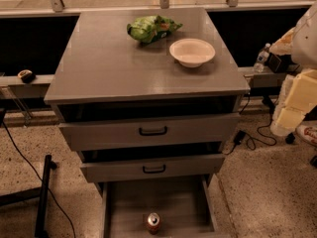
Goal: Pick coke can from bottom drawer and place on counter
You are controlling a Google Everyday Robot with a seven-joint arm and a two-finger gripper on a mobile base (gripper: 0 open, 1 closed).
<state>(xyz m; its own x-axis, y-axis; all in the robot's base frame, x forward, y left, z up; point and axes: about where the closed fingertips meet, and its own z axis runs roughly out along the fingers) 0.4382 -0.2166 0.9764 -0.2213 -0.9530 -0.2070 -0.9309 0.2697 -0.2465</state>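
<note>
The coke can (pixel 153 222) stands upright, silver top up, on the floor of the bottom drawer (pixel 129 202), near its front middle. The drawer is pulled out at the foot of the grey cabinet. The counter (pixel 109 58) is the cabinet's broad grey top. My gripper (pixel 291 110) shows as pale yellowish parts at the right edge of the view. It is beside the cabinet and higher than the counter top, far from the can and holding nothing that I can see.
A green chip bag (pixel 151 28) and a white bowl (pixel 192 52) lie on the counter's far right part. Two grey drawer fronts with black handles (pixel 153 131) sit above the open drawer. A water bottle (pixel 261 58) stands on the ledge at right. A black stand (pixel 43 197) and cables are on the floor.
</note>
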